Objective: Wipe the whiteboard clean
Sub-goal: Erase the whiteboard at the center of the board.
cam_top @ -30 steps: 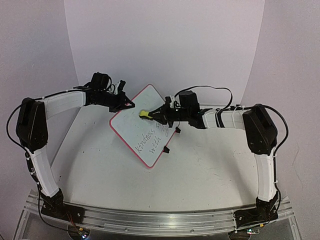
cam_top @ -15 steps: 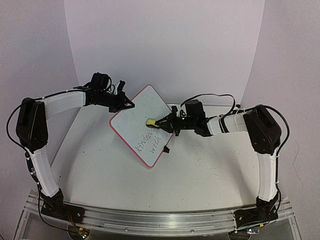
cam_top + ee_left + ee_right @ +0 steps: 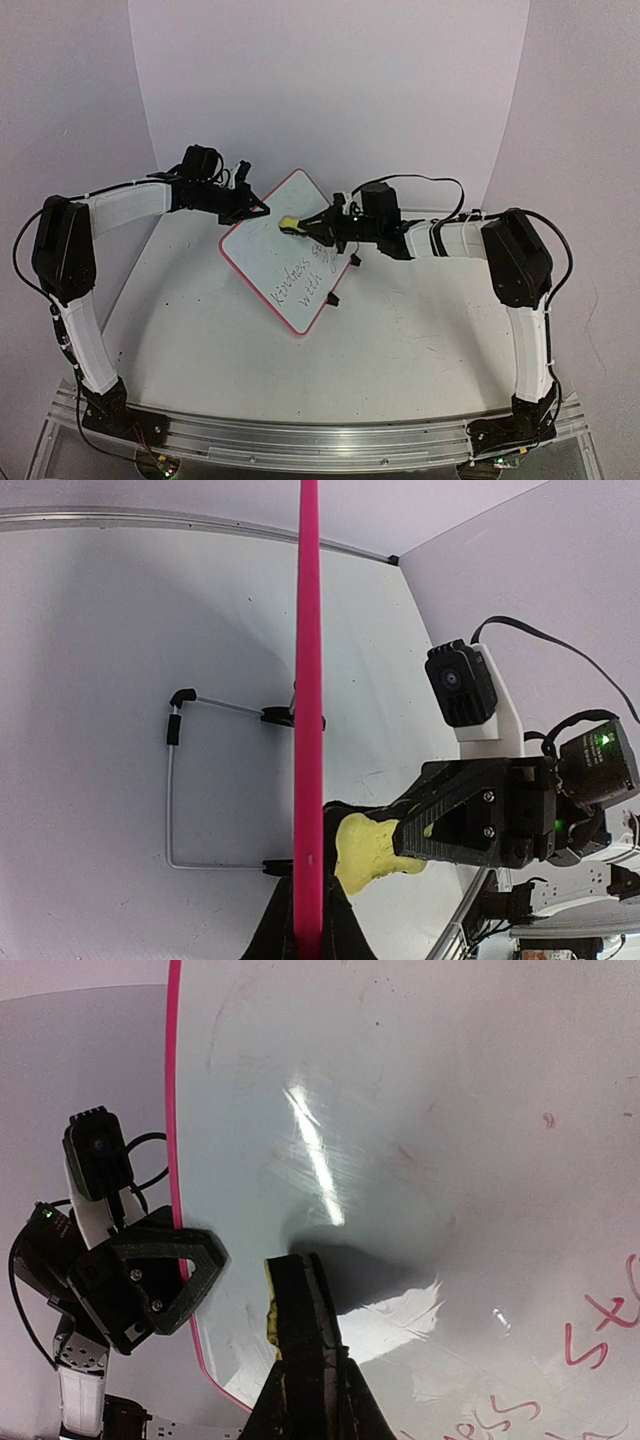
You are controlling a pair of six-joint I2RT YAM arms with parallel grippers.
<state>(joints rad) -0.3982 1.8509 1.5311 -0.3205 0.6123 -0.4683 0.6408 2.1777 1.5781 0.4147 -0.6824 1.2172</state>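
The small white rectangular whiteboard (image 3: 275, 255) with its thin pink-red frame stands tilted on black feet mid-way across the white surface (image 3: 410, 330), its upper part wiped and handwritten marker lines (image 3: 305, 275) left on the lower half. The left gripper (image 3: 258, 209) has its jaws clamped on the upper-left frame edge, and the right gripper (image 3: 300, 226) has its jaws closed on a tiny yellow-and-black eraser block (image 3: 288, 225) pressed to the board's face near the top. Erasing looks partway done, and the next move calls for dragging the block down over the writing while the left arm braces the board.
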